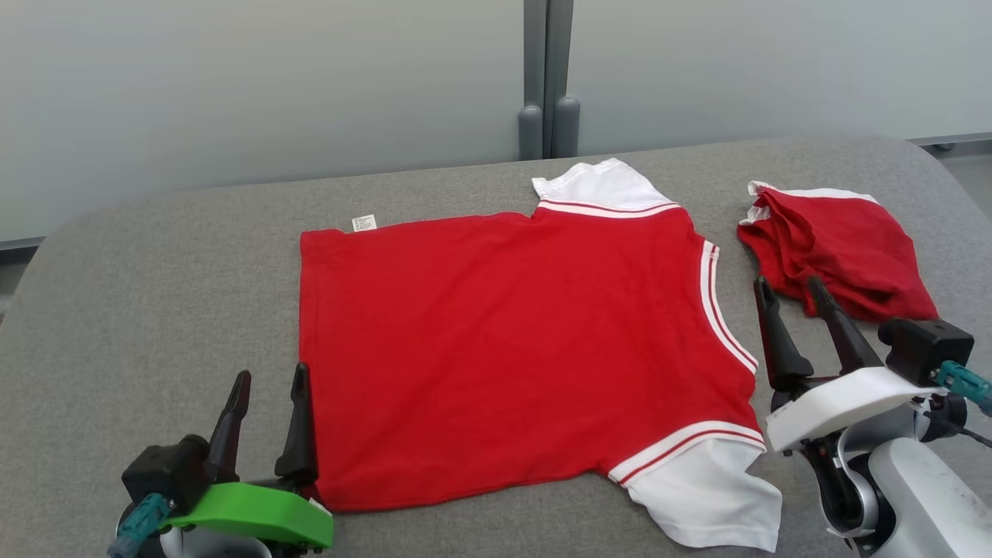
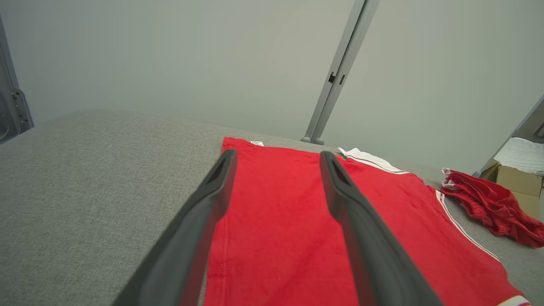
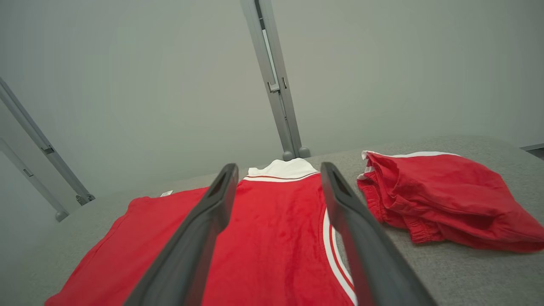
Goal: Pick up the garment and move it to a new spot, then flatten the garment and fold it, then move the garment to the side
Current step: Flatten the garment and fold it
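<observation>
Head view with both wrist views. The garment [image 1: 504, 349], a red short-sleeved shirt with white sleeves, lay spread flat near the middle of the grey fabric-covered table [image 1: 155, 294]. Its hem faced the robot's left and its white-striped neckline [image 1: 725, 310] faced the right. One white sleeve [image 1: 597, 186] pointed to the far edge and the other white sleeve [image 1: 705, 496] to the near edge. A small white label [image 1: 363, 223] showed at the far hem corner.

The left end effector [image 1: 271, 372] stood at the near hem corner, wide apart and holding nothing. In the left wrist view one finger [image 2: 361, 238] lay over the red cloth and the other finger [image 2: 191, 238] along the hem edge by bare table; contact with the cloth could not be told.

The right end effector [image 1: 789, 282] was likewise spread wide and empty. It stood just beside the neckline, between the garment and a crumpled red pair of shorts [image 1: 845, 252] that lay apart at the table's right end.

A grey post [image 1: 548, 77] rose against the pale wall behind the table. A cardboard box [image 2: 518, 182] appeared beyond the table's right end in the left wrist view
</observation>
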